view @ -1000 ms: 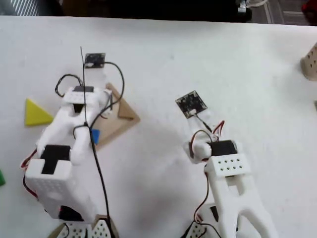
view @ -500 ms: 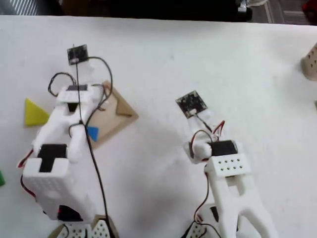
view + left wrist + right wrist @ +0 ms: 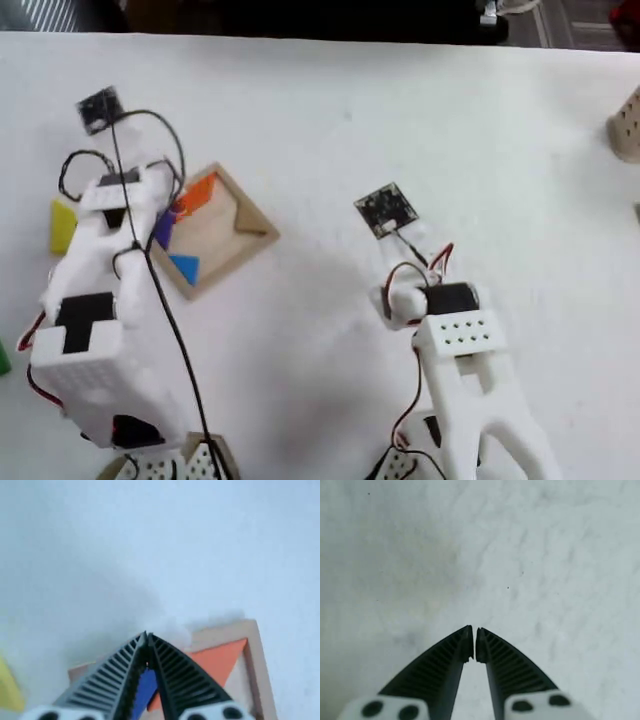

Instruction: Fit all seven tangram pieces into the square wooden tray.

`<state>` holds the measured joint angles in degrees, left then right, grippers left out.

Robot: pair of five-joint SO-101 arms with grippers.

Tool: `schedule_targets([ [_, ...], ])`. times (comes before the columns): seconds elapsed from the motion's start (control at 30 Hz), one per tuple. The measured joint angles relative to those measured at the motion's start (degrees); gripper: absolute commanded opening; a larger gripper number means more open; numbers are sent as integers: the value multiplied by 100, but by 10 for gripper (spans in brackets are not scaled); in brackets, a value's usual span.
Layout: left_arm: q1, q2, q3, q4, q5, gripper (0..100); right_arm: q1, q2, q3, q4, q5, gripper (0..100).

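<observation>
Sitting toward the table's (image 3: 400, 110) left edge, the square wooden tray (image 3: 228, 235) holds an orange piece (image 3: 197, 193) and a blue piece (image 3: 186, 267). A yellow piece (image 3: 62, 225) lies outside it, nearer that edge. The left gripper (image 3: 148, 640) is clenched and empty at the tray's rim. The right gripper (image 3: 474, 645) is clenched and empty over the table's middle.

To me the tray (image 3: 225, 631) looked like pale, matt bare wood, and the orange piece (image 3: 215, 660) looked smooth. The table (image 3: 545, 555) was white, matt and faintly pebbled. The left gripper (image 3: 148, 639) and right gripper (image 3: 474, 645) had black ribbed plastic jaws.
</observation>
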<state>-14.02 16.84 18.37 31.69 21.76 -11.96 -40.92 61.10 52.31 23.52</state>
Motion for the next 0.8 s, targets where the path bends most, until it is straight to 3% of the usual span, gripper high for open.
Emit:
schedule_targets([
  [0.1, -62, 0, 0, -360, 396, 22, -9, 0, 0, 0, 0, 17],
  [0.3, -79, 316, -273, -923, 484, 22, -18, 0, 18, 0, 0, 17],
  [0.67, -141, 1802, -2462, 1196, 466, 21, 0, 0, 35, 0, 9, 17],
  [0.8, -70, 1802, -2549, 1723, -281, 21, -18, 0, 35, -9, 9, 17],
])
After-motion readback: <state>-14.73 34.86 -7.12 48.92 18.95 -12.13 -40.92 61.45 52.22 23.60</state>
